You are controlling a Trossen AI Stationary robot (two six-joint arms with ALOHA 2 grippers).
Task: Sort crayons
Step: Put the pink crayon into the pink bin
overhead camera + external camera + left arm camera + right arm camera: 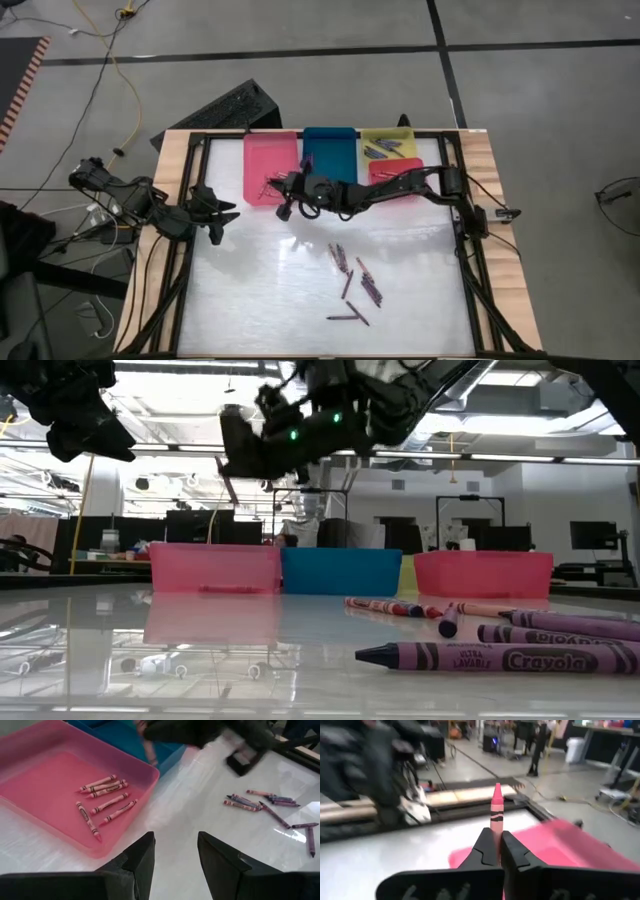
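Observation:
My right gripper (497, 836) is shut on a pink crayon (496, 802) and reaches across from the table's right, above the right rim of the pink tray (268, 160). Several pink crayons (102, 802) lie flat on that tray's floor. More crayons (352, 272), purple and red, lie loose on the white table toward its near right. My left gripper (175, 851) stands open above the table's left side, near the pink tray's near corner, with nothing between its fingers. My right gripper pinches the pink crayon's rear part (496, 826) between its two fingers. The crayon lies along the fingers and sticks out past their tips, its pointed end (496, 787) ahead. The fingers come level from the table's right. The crayon is clear of tray and table.
A teal tray (330, 152), a yellow tray (390, 140) with several grey crayons and a red tray (398, 168) stand in a row along the far edge, right of the pink one. A black frame (195, 200) rims the table. A black box (225, 108) lies beyond the far-left corner.

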